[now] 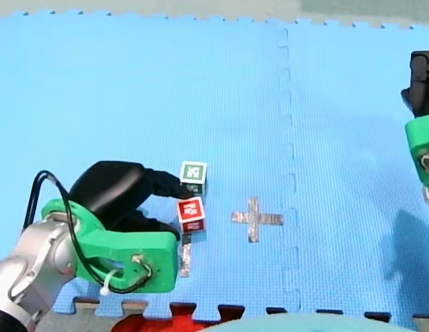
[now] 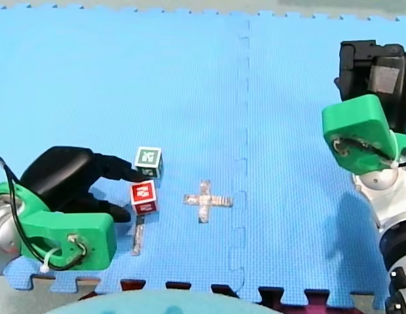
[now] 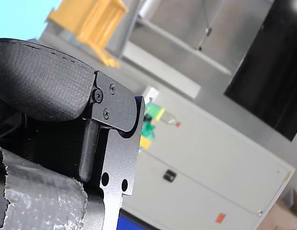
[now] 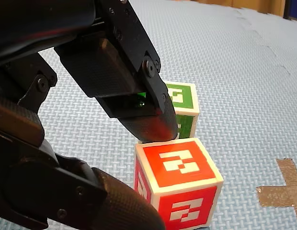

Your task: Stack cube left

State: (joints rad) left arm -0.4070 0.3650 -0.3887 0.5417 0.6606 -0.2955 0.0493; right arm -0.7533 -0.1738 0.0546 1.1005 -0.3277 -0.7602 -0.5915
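Note:
A red cube sits on the blue mat, and a green cube stands on the mat just behind it. My left hand comes in from the lower left and is shut on the red cube. One black finger presses the cube's rear top edge, close to the green cube, and the thumb bears on its near side. I cannot tell whether the red cube is off the mat. My right hand is raised at the far right and holds nothing.
A silver tape cross is stuck to the mat right of the cubes. A short tape strip lies just in front of the red cube. A mat seam runs front to back right of the cross.

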